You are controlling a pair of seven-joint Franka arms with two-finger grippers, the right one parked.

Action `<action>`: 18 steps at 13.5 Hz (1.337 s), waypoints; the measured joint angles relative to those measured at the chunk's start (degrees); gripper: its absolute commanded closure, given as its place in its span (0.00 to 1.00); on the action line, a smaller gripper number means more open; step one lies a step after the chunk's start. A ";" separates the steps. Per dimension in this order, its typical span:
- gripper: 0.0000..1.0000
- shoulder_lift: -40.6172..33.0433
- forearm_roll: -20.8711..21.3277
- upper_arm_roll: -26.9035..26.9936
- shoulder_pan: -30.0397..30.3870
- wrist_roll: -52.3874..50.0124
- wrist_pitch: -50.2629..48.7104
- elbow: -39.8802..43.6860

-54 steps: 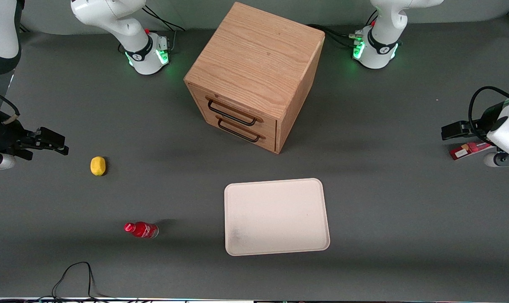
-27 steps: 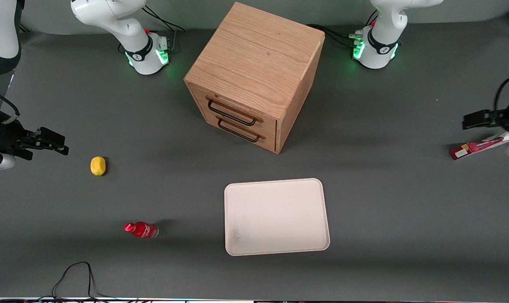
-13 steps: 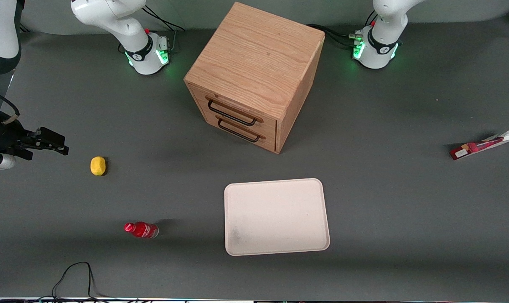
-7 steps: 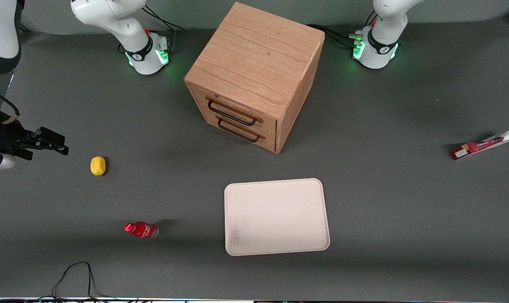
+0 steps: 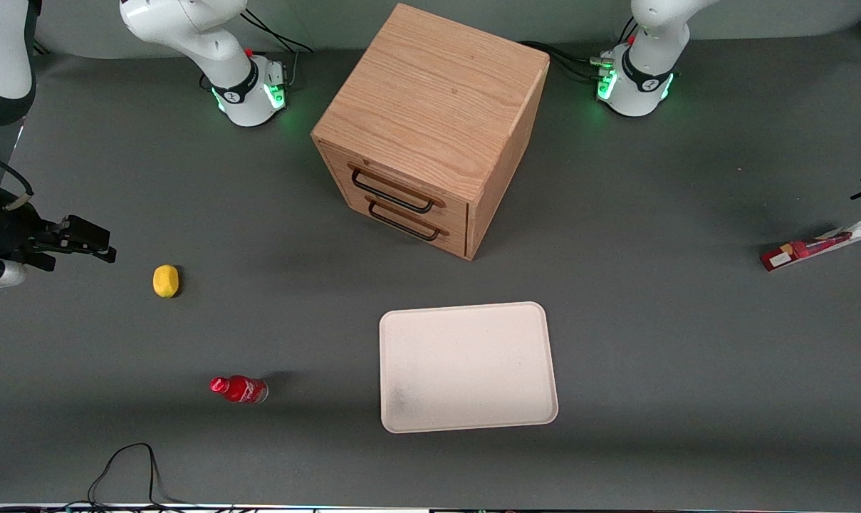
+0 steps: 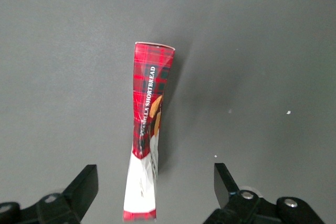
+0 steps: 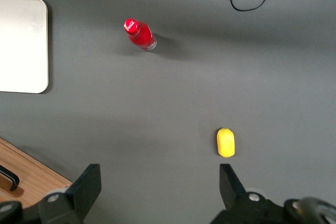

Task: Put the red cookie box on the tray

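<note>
the red cookie box [image 5: 822, 244] lies on the table [image 5: 651, 320] at the working arm's end, bare surface all round it. the pincer [image 6: 155, 192] hangs above it, fingers spread wide to either side of the box's white end, touching nothing. open table runs from the box to the tray [image 5: 468, 367], whose flat is bare. the wooden cabinet [image 5: 430, 128] stands farther from the front camera than the tray, off that stretch. a lemon [image 5: 165, 281] and a red bottle [image 5: 239, 389] sit toward the parked arm's end, well apart.
</note>
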 measured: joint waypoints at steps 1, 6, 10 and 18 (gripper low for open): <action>0.03 1.27 0.00 -0.01 0.00 0.06 0.87 0.01; 0.05 5.38 0.00 -0.01 0.04 1.35 4.75 0.02; 0.05 8.53 -0.19 0.00 0.37 1.72 7.54 0.02; 1.00 9.71 -0.63 0.00 0.49 1.93 7.88 0.03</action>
